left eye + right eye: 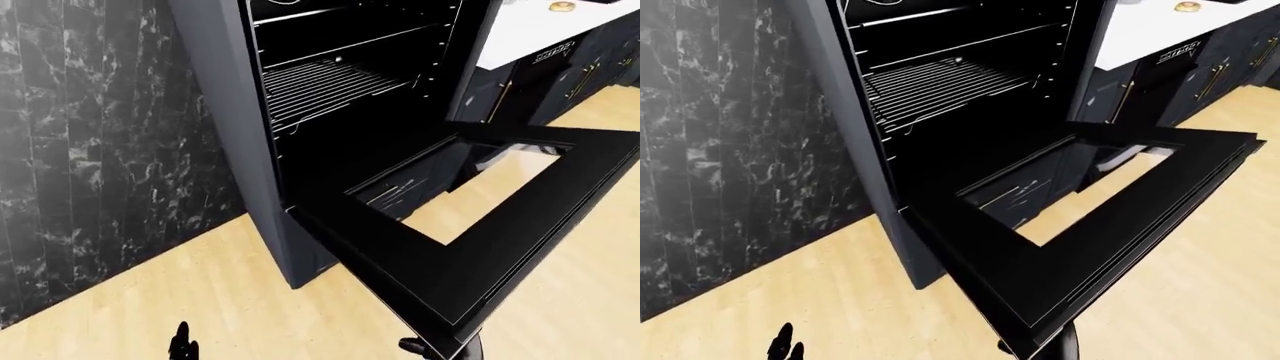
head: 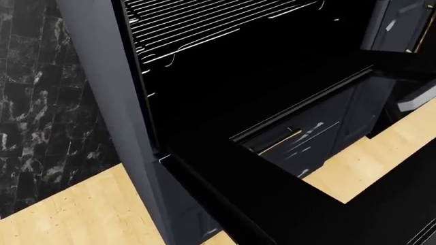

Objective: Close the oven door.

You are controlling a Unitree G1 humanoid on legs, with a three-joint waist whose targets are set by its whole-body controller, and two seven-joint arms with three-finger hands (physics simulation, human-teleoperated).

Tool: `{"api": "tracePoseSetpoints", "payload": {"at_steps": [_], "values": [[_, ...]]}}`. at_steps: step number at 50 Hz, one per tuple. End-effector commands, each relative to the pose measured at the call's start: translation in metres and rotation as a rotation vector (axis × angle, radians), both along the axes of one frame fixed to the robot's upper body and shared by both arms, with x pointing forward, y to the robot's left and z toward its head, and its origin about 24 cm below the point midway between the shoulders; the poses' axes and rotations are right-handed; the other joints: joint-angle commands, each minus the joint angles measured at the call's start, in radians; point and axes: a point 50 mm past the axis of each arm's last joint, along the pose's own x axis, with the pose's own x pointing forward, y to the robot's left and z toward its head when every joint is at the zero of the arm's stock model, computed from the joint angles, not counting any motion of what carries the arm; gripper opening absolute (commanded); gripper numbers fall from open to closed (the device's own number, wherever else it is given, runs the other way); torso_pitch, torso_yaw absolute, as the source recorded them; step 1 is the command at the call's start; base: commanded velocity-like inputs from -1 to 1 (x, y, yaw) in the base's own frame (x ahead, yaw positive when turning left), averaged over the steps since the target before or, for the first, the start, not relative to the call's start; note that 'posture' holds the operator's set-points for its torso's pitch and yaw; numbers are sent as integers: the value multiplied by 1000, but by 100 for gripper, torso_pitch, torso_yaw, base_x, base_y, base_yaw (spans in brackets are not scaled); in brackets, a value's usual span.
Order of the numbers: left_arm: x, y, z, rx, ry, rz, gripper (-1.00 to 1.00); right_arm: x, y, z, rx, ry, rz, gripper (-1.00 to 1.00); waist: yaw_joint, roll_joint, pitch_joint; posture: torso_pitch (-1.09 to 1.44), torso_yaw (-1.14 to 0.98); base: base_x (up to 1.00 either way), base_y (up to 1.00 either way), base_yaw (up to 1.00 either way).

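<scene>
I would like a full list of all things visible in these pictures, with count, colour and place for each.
black oven door with glass window: one, black, hanging open flat, centre right of the left-eye view.
wire oven racks: at least two, pale metal, inside the dark oven cavity.
dark grey tall oven cabinet: one, grey-blue, left of the cavity.
black marble wall tiles: many, black with white veins, left.
light wooden floor: one, pale yellow, bottom.
white countertop: one, white, top right, over dark cabinets.
left hand: one, black, bottom edge; only fingertips show.
</scene>
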Motion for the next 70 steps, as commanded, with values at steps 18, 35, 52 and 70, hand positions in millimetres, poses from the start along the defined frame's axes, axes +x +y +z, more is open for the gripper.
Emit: {"api": "tracePoseSetpoints", "payload": {"at_steps": [18,35,52,70], "values": [[12,-1,7,23,-64,-20,100,9,-9,10,-28,-72,-11,100,-23,-83,-21,0,0,0,0,-28],[12,0,7,21,-64,-20,100,12,-9,12,-6,-98,-17,100,-12,-54,-40,0,0,0,0,0],[12,0,7,21,-65,-21,100,12,-11,12,28,-102,-27,100,-18,-62,-25,0,0,0,29,0],[13,1,7,21,-65,-21,100,13,-11,14,22,-118,-31,100,-1,-27,-7,0,0,0,16,0]]}}
